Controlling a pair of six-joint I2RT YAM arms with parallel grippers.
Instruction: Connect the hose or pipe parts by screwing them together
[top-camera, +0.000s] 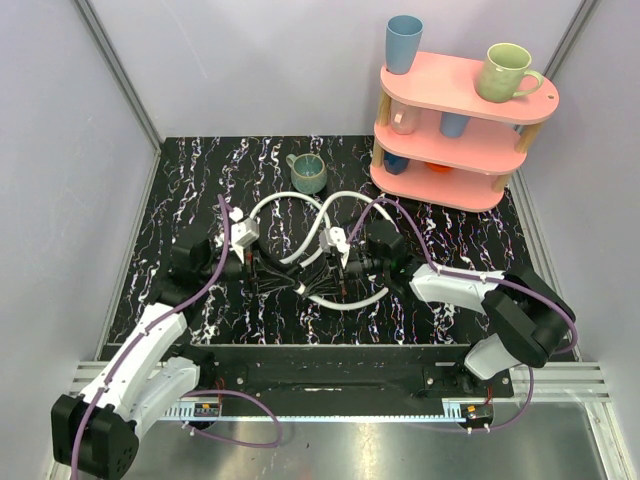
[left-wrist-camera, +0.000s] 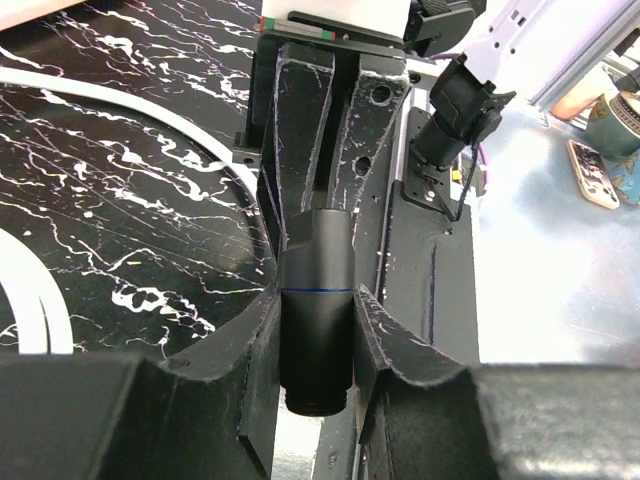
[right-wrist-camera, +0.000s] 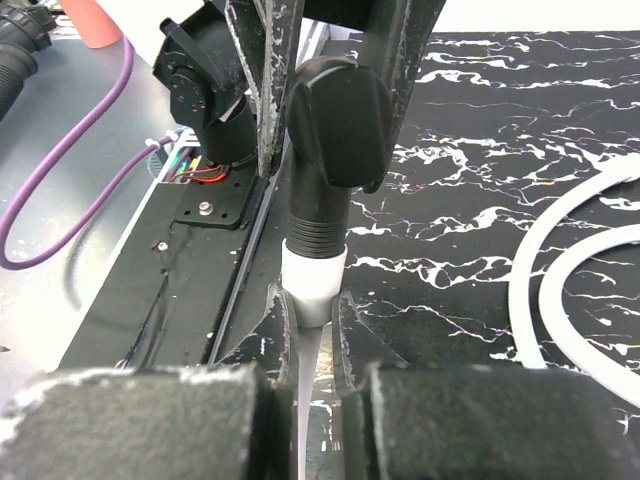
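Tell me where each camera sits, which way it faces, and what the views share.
Top: above and behind the bases, looking down on the table; left arm, right arm, hoses.
Left wrist: on the left arm, looking along the left claw, shut on a black fitting.
Right wrist: looking along the right claw, shut on a white hose end.
Shared: each wrist view shows the other claw's fingers opposite; all show hose.

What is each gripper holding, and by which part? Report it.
The left gripper is shut on a black fitting, around its barrel. The right gripper is shut on a white hose, at its end collar.
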